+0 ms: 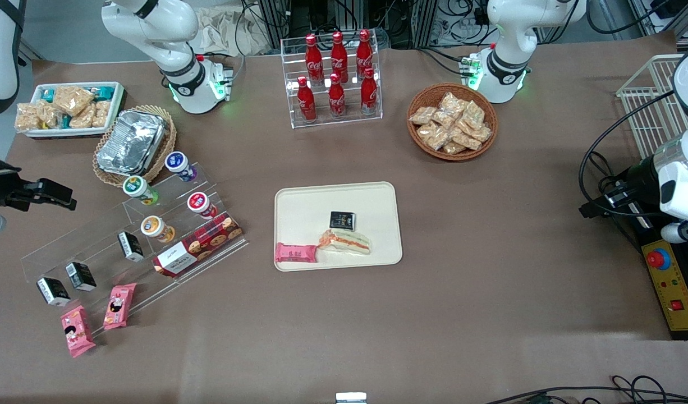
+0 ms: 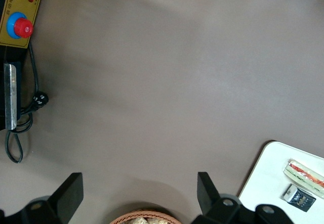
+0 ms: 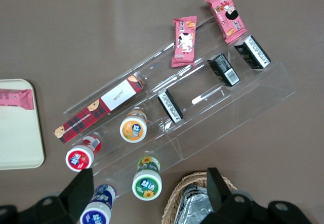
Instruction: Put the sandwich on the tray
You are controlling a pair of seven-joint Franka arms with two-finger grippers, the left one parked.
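The sandwich, a clear-wrapped wedge of white bread with red-orange and green filling, lies flat on the cream tray, near the tray's edge nearest the front camera. It also shows in the left wrist view on the tray. My right gripper is high over the working arm's end of the table, well away from the tray. In the right wrist view it is open and empty above the acrylic stand of cups, and two tray corners show.
On the tray a pink snack bar lies beside the sandwich and a small black packet lies farther from the camera. A clear stepped stand of cups and packets, a foil container in a basket, a cola rack and a snack basket stand around.
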